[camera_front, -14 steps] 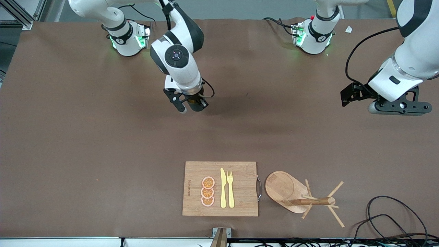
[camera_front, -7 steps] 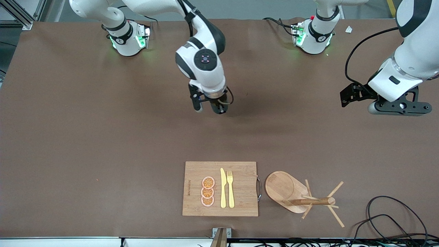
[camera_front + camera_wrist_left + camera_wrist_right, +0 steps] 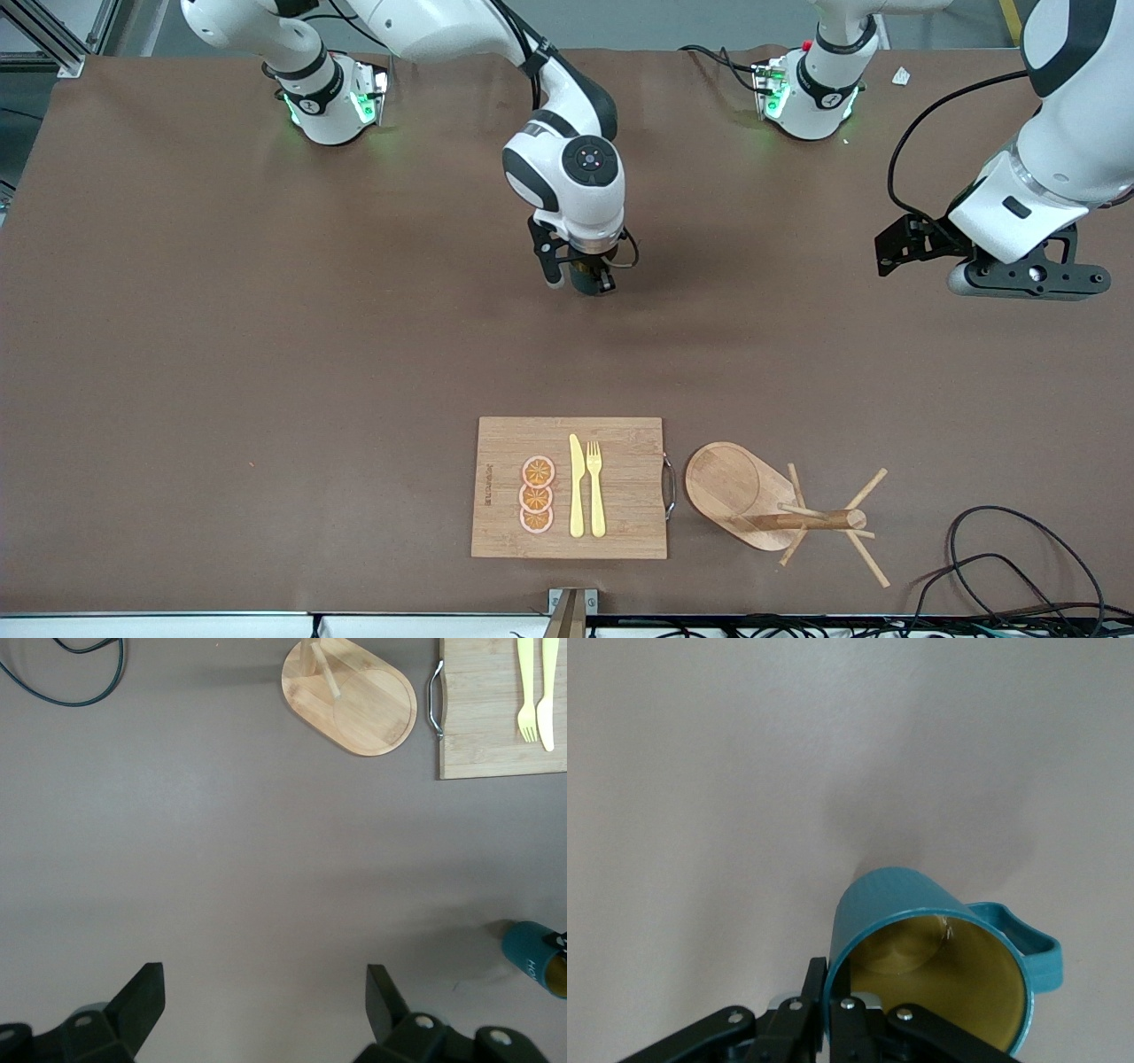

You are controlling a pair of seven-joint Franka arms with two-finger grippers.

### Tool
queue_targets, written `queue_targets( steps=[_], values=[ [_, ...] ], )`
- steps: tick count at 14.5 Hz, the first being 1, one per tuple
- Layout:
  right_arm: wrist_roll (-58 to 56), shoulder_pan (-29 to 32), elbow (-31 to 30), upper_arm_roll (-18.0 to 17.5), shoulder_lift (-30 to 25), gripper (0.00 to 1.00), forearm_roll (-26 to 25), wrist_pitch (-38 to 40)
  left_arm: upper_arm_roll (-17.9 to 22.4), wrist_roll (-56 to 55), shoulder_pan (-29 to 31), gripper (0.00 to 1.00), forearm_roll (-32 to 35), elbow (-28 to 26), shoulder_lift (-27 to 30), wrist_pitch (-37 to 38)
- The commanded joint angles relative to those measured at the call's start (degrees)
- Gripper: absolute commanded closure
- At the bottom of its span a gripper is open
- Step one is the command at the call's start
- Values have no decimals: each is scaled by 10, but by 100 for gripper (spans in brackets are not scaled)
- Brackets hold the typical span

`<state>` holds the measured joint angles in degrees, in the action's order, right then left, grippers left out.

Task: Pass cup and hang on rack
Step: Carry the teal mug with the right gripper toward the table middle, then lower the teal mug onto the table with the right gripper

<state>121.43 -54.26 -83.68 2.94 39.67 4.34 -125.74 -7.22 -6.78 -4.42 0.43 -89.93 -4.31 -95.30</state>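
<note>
My right gripper (image 3: 580,276) is shut on the rim of the dark teal cup (image 3: 588,278), over the middle of the table. In the right wrist view one finger is inside the yellowish-tan interior and one outside the wall (image 3: 835,979); the cup (image 3: 912,899) is tilted, handle out to the side. The cup also shows at the edge of the left wrist view (image 3: 534,957). My left gripper (image 3: 1028,278) waits open and empty (image 3: 266,970) above the left arm's end of the table. The wooden rack (image 3: 740,487) stands near the front edge (image 3: 354,695).
A bamboo cutting board (image 3: 625,496) with a metal handle lies beside the rack, toward the right arm's end, and carries a yellow knife (image 3: 576,487), a fork (image 3: 595,487) and orange slices (image 3: 537,494). Black cables (image 3: 1019,549) lie at the front corner by the left arm's end.
My right arm has carried the cup across the table toward the left arm's end. The left arm has barely moved.
</note>
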Motion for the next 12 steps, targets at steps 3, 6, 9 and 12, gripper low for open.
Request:
queue_targets(
  steps=[3, 6, 9, 12],
  values=[
    [3, -8, 37, 7, 25, 100, -9, 8, -2, -3, -1, 0, -5, 7, -3, -1],
    [-38, -9, 36, 6, 27, 100, -6, 8, -2, -3, -1, 0, -5, 7, -5, -7],
    [-36, -14, 36, 6, 30, 100, -6, 6, -2, -3, -1, 0, -4, 8, -6, -6],
    [-31, -14, 36, 6, 31, 81, -6, 6, -2, 1, 3, 0, -5, 7, -3, -2]
  ],
)
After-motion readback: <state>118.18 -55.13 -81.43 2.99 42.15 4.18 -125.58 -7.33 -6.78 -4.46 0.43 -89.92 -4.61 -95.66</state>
